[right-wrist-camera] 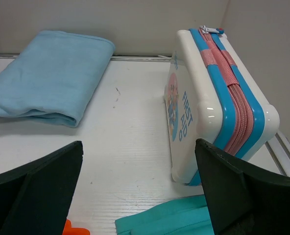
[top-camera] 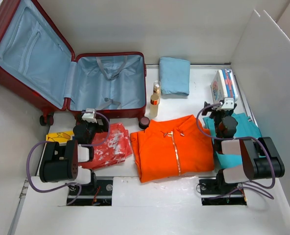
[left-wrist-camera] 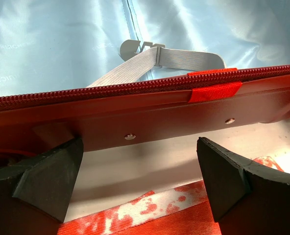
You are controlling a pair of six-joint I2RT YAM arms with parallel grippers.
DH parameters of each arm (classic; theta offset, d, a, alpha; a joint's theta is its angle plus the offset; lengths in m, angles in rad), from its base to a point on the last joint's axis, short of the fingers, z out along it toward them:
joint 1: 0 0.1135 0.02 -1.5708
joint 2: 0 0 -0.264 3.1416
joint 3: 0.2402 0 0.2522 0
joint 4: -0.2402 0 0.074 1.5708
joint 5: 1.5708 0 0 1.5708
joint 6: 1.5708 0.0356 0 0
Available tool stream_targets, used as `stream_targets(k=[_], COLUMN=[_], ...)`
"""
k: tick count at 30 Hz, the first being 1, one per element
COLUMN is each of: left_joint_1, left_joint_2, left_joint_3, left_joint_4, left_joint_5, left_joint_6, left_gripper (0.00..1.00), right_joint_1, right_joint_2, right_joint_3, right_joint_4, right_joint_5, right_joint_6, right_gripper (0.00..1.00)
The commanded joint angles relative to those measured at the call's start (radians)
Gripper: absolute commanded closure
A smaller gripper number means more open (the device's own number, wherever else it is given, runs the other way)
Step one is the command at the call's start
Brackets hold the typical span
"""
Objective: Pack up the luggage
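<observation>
The luggage (top-camera: 106, 81) lies open at the back left, dark red, with its lid leaning up and its light blue lining bare. My left gripper (top-camera: 89, 115) stands open just in front of the luggage's near wall (left-wrist-camera: 135, 117), above a red-and-white cloth (left-wrist-camera: 150, 215). Nothing is between its fingers. A grey strap (left-wrist-camera: 135, 63) lies inside on the lining. My right gripper (top-camera: 227, 104) is open too and holds nothing. It points at a white and blue first aid box (right-wrist-camera: 204, 98) standing on edge at the back right.
An orange jacket (top-camera: 172, 147) lies flat in the middle. A folded light blue towel (top-camera: 175, 76) is at the back. Two small bottles (top-camera: 155, 100) and a dark round tin (top-camera: 144, 122) stand beside the luggage. A teal garment (top-camera: 238, 132) lies under the right arm, with white walls around.
</observation>
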Motion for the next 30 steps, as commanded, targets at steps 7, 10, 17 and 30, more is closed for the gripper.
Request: stream_targets(k=[7,10,17,30], left_joint_1=[0.016,0.025,0.016,0.016], left_joint_2=[-0.097,-0.373,-0.657,-0.282], left_joint_3=[-0.027,0.001,0.336,1.033], left_joint_4=[0.355,0.069,-0.597,-1.369], left_joint_5=[0.003,-0.009,0.058,0.299], left_joint_6=[-0.031,-0.001,0.329,0.406], left_gripper=[0.0,0.0,0.0,0.0], right_joint_1=[-0.007,0.002,0.067,0.067], right_joint_2=[-0.117,-0.179,-0.217,0.169], right_joint_3=[0.141,0.3,0.726,1.568], right_joint_4=[-0.236,-0.523,-0.92,-1.709], right_joint_5=[-0.036,-0.016,0.2,-0.246], right_joint_6=[-0.005,-0.018,-0.24,-0.103], right_gripper=[0.0,0.0,0.0,0.0])
